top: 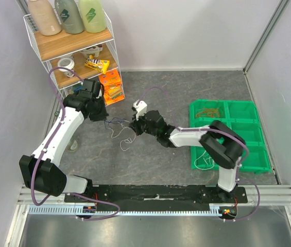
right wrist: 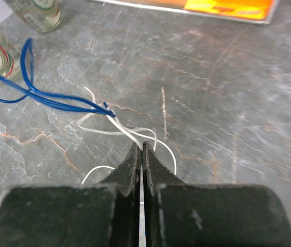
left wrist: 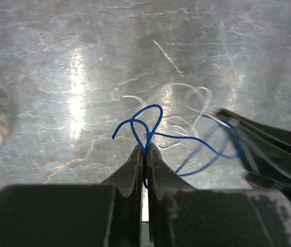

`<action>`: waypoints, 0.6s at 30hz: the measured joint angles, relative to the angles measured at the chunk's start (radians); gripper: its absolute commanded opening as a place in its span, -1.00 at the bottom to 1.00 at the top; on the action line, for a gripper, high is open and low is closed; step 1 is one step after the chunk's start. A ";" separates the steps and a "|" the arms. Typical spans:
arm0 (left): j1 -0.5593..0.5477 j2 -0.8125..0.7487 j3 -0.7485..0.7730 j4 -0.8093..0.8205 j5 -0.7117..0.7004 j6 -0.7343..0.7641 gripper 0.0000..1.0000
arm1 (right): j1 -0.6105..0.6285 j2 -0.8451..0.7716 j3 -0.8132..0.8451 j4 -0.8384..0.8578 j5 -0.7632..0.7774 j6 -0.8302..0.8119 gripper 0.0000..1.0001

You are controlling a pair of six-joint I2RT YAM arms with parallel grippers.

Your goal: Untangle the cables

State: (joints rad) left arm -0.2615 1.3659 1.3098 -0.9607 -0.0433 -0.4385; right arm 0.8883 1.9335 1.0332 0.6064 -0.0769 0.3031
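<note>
Left wrist | left end effector [left wrist: 146, 149] grips blue cable [left wrist: 155, 106] | right end effector [right wrist: 141, 145] grips cables [right wrist: 118, 125]

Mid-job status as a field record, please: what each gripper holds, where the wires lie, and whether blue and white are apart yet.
left gripper: shut on blue wire
right gripper: shut on white wire
wire location: between the two grippers, over the grey table
separation: not yet; the blue wire's end crosses the white strands
green bin: at the table's right, some wires in its left compartments
</note>
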 measured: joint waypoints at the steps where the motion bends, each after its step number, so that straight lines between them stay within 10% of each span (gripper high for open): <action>1: 0.000 0.000 0.000 -0.005 -0.028 -0.007 -0.97 | -0.002 -0.042 -0.015 -0.031 0.034 0.003 -1.00; 18: 0.003 0.106 -0.143 -0.012 -0.211 -0.050 -0.97 | -0.126 -0.724 0.138 -0.715 0.618 0.037 -1.00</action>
State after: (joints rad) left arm -0.2584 1.4723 1.1671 -0.9726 -0.2539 -0.4889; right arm 0.7620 1.2091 1.1713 -0.1081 0.5415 0.3401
